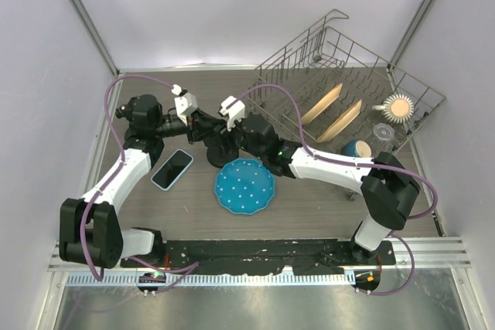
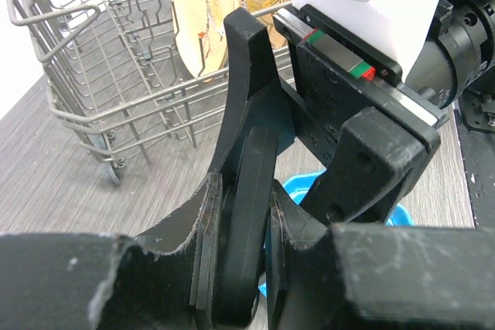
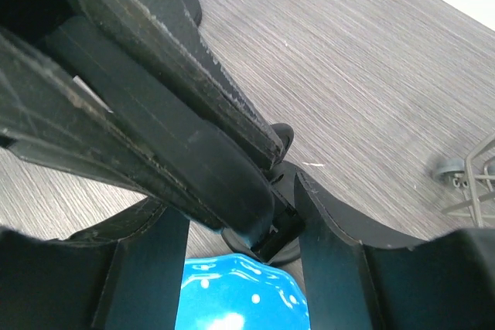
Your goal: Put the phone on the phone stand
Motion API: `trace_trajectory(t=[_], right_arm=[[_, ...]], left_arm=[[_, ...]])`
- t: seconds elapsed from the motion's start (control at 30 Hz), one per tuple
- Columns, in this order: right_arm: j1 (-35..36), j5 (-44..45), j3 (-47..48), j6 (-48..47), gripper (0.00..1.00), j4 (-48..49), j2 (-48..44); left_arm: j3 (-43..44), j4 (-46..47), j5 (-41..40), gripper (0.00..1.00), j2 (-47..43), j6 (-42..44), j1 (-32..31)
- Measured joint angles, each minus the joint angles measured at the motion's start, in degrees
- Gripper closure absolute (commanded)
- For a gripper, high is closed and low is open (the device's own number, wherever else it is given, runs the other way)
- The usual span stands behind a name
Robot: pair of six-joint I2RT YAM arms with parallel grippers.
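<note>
The phone, in a light blue case with a dark screen, lies flat on the table left of the blue plate; no gripper touches it. The black phone stand stands just behind that plate, and both arms meet over it. My left gripper is shut on the stand's upright black slab, which sits between its fingers. My right gripper is closed on the stand too. In the top view the grippers hide most of the stand.
A blue plate with white dots lies just in front of the stand, right under the grippers. A wire dish rack fills the back right, holding two plates, a cup and a glass. White walls close in the table.
</note>
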Motion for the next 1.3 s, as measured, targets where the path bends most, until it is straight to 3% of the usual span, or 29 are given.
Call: trace_trajectory(t=[0.03,0.13,0.23,0.5,0.7,1.07,1.3], right_arm=[[0.0,-0.1,1.4,0.0,0.71,-2.5,0.1],[-0.9,-3.1,5.6,-2.0,0.38,-9.9,0.8],[-3.7,-11.3,6.8,-4.5,0.26,-12.7,0.8],[-15.6,-35.8,6.6,-9.2,0.25,-16.2,-0.4],[-18.1,-44.6,5.2,-10.5,0.32,-15.5,0.2],[-16.7,-49.8,2.5,-6.0,0.43,-6.1,5.5],[-15.1,-47.6,2.3,-3.0,0.72,0.1,7.8]], left_arm=[[0.0,0.0,0.0,1.0,0.0,0.0,0.0],[0.0,0.0,-0.1,1.0,0.0,-0.5,0.1],[0.0,-0.2,-1.5,1.0,0.1,-1.3,-0.5],[0.8,-1.0,-5.0,1.0,0.5,-2.2,-1.1],[0.9,-1.1,-4.8,1.0,0.5,-2.9,-0.8],[0.9,-1.0,-4.0,1.0,0.7,-3.2,-0.2],[0.9,-0.7,-3.9,1.0,0.7,-3.8,-0.2]])
